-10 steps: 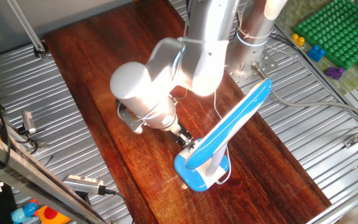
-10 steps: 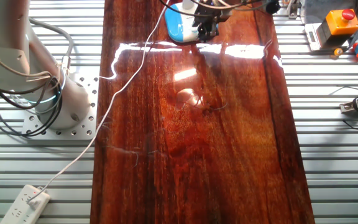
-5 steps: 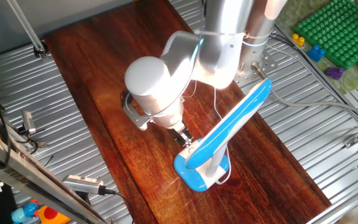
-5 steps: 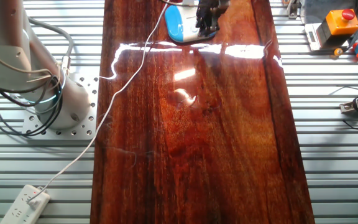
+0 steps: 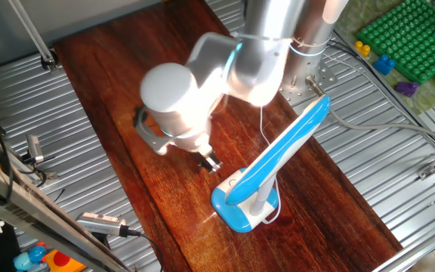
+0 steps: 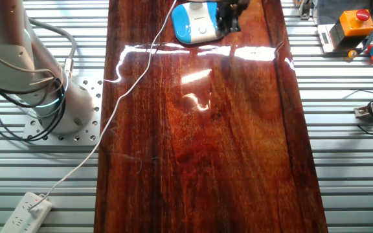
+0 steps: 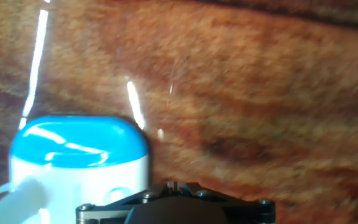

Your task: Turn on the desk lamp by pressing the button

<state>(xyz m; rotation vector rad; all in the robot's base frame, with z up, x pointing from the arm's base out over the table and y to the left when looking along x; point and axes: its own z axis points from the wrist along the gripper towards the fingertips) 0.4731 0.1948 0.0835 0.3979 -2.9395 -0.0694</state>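
Note:
The desk lamp stands on the dark wooden board, with a blue-rimmed white base (image 5: 242, 210) and a long slanted blue-white arm (image 5: 285, 147). In the other fixed view its base (image 6: 195, 14) sits at the picture's top edge. The hand view shows the base (image 7: 79, 155) at the lower left. My gripper (image 5: 211, 162) hangs just left of the base, apart from it and a little above the wood. It is beside the base in the other fixed view (image 6: 229, 15). In the hand view the gripper (image 7: 173, 185) has its fingertips touching, shut and empty.
The lamp's thin white cord (image 6: 138, 74) runs across the board to a power strip (image 6: 28, 208). The arm's mount (image 6: 50, 97) stands on the slatted metal top. A green brick plate (image 5: 406, 34) and an orange box with a red button (image 6: 353, 21) lie off the board.
The gripper has drawn back from the lamp base, where its tips were a second ago, and now hangs apart from it. The lamp has not moved.

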